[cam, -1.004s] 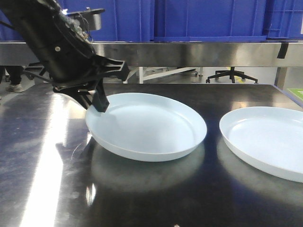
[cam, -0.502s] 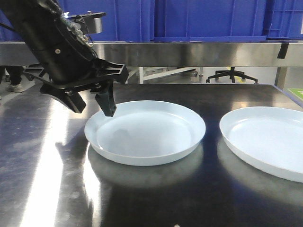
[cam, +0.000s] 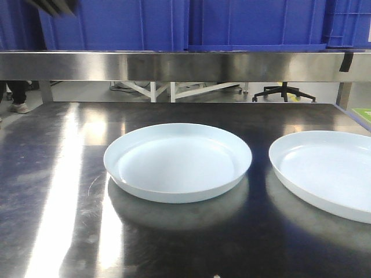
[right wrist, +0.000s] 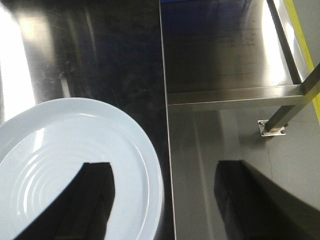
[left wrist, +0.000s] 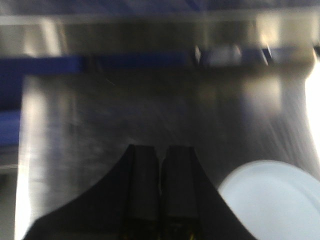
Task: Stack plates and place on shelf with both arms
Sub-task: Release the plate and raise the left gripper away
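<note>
The black left gripper (left wrist: 161, 185) looks blurred in its wrist view. Its two fingers (left wrist: 145, 190) are pressed together with only a thin seam between them, and they hold nothing. A pale plate rim lies at 4 o'clock from them, apart from the fingers.

In the front view the left plate (cam: 177, 162), a pale bluish-white, glossy, round shallow dish with a low upturned rim, lies flat on the dark brushed stainless-steel table (cam: 52, 191). Nothing touches it. At 12 o'clock from it runs the steel shelf edge (cam: 185, 65), with blue plastic crates (cam: 145, 23) standing on top. A black office chair (cam: 284, 91) shows in the background at 1 o'clock.

The right plate (cam: 330, 174), of the same kind, lies flat at 3 o'clock from the first. It is near but not touching, and the frame edge cuts it off.

In the right wrist view the black right gripper (right wrist: 162, 170) has its fingers spread wide around nothing. One finger (right wrist: 92, 200) shows in front of the right plate's (right wrist: 50, 145) inner surface at 4 o'clock. The other shows past the table edge, in front of the grey floor. Neither finger touches the plate.
</note>
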